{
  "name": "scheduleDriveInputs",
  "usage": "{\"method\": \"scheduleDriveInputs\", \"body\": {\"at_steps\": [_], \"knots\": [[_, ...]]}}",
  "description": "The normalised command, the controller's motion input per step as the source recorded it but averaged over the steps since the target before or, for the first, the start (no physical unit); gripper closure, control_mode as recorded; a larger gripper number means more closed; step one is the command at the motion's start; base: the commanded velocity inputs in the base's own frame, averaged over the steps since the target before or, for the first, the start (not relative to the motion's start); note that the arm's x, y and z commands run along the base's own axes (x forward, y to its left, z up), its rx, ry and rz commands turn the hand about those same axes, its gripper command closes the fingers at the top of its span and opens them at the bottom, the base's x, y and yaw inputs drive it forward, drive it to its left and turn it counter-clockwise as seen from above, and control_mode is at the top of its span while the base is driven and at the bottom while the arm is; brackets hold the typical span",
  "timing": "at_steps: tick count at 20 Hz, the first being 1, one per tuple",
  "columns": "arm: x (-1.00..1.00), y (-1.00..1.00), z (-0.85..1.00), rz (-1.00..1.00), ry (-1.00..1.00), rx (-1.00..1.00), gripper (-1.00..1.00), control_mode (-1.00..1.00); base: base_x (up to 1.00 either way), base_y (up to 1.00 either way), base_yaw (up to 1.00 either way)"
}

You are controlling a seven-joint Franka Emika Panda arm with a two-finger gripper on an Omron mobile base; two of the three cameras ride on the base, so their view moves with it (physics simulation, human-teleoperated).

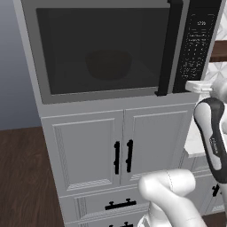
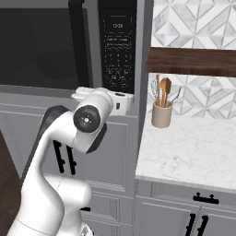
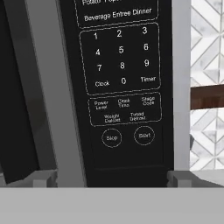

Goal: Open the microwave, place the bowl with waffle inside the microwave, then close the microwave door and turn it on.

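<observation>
The microwave door (image 1: 102, 48) stands closed up and left of the gripper (image 3: 109, 178), the bowl (image 1: 108, 64) dim behind its glass, so only the Start button (image 3: 144, 135), just ahead of the wide-apart jaws, seems left to press.

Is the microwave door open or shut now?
Shut: the microwave door lies flush in its frame, with the bowl dimly visible behind the dark glass.

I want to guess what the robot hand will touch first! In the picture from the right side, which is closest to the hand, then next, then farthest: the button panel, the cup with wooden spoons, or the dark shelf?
1. Keypad panel, right above the gripper.
2. Utensil cup, off to the right on the counter.
3. Wooden shelf, higher up and farther right.
</observation>
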Motion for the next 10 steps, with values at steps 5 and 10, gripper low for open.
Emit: {"method": "scheduleDriveInputs", "body": {"at_steps": [5,10], "knots": [[0.00,-0.34,0.00,0.01,0.00,0.00,-1.00,-1.00,0.00,0.00,0.00],[0.00,-0.12,0.00,0.00,0.00,0.00,-1.00,-1.00,0.00,0.00,0.00]]}}
